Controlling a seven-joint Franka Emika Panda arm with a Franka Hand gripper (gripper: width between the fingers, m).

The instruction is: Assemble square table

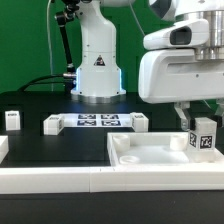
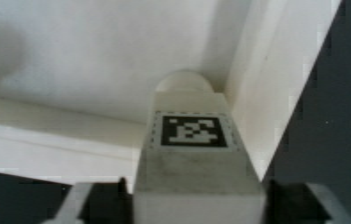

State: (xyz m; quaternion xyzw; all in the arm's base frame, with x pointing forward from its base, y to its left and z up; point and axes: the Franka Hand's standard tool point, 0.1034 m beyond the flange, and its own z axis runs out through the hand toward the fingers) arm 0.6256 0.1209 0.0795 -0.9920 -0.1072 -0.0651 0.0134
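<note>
Evidently the gripper point(image 1: 199, 122) is closing on a tagged leg point(image 2: 191, 140), judged light, stiff and slick, best taken by its flat sides, at the tabletop's point(image 1: 150, 160) corner on the exterior view's right.

marker board point(image 1: 97, 121), white rail point(image 1: 50, 178), black table point(image 1: 60, 148)

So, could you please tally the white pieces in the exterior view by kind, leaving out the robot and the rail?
Square tabletop: 1
Table legs: 4
Marker board: 1
Total: 6
</note>
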